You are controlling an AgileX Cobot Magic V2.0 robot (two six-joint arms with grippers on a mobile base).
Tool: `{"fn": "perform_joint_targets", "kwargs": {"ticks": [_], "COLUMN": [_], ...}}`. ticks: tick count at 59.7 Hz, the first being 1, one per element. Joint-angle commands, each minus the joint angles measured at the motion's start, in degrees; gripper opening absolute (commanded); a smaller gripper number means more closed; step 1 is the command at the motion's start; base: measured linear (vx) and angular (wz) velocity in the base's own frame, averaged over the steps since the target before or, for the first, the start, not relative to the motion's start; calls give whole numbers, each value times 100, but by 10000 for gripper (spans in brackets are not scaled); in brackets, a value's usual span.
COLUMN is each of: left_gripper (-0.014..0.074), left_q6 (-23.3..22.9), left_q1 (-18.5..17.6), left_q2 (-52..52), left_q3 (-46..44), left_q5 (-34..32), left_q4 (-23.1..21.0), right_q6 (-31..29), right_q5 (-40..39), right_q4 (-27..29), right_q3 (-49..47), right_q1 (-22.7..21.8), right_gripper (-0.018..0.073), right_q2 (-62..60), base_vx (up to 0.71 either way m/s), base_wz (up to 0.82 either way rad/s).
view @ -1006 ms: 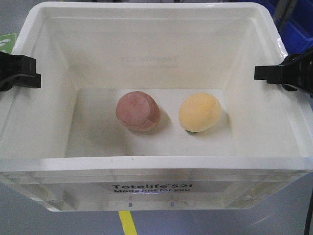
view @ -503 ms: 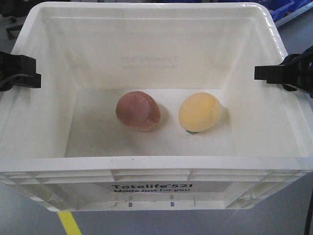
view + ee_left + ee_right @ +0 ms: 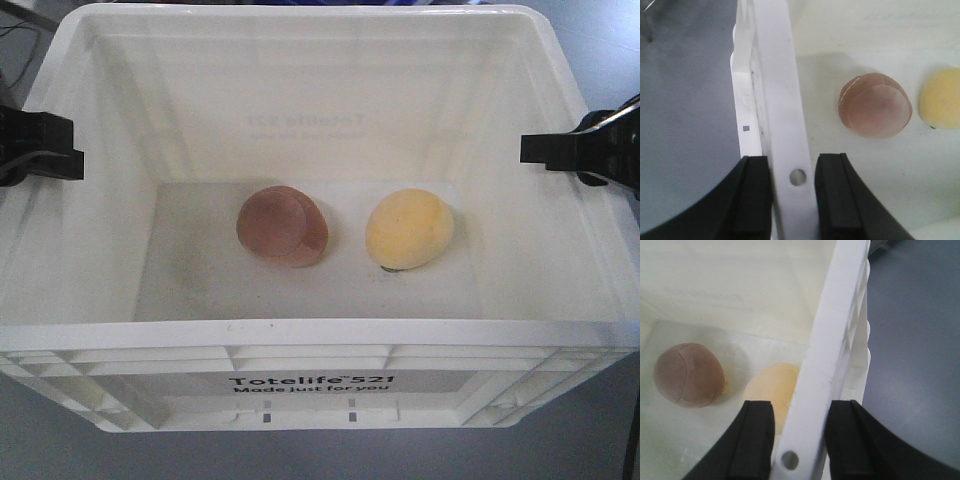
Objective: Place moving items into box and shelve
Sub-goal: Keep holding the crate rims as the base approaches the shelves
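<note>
Wrist-mounted views: left fingers (image 3: 756,197) and right fingers (image 3: 757,440) pinch the box (image 3: 780,100) rim (reddish lump (image 3: 282,226), yellow lump (image 3: 409,229) inside).

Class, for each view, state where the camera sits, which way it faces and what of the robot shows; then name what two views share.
Front: above, looking down into the box; left tool and right tool clamp its side rims.
Left wrist: behind left tool's fingers, along the left rim.
Right wrist: behind right tool's fingers, along the right rim.
Wrist views share the reddish-brown lump and yellow-orange lump.
</note>
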Motion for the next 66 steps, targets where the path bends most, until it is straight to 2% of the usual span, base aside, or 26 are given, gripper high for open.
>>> {"fn": "perform_joint_targets", "kwargs": {"ticks": [1, 37, 66], "left_gripper": [-3, -3, -3], "left_q6": [63, 63, 63], "left_q1": [-19, -19, -19], "left_q2": [-164, -164, -164], "left_q3": [-275, -275, -275], "left_q5": [-746, -746, -746], "left_q4": [-25, -34, -34], "right_q6": [-160, -160, -160], "right_q5": [-653, -646, -646], "right_q4": [244, 244, 244], "right_q3": [-248, -248, -248], "right_q1": [-3, -3, -3], "right_gripper": [-6, -6, -6], "right_q2": [-166, -166, -166], "base_vx": [24, 24, 28], "base_wz": [-68, -63, -40]}}
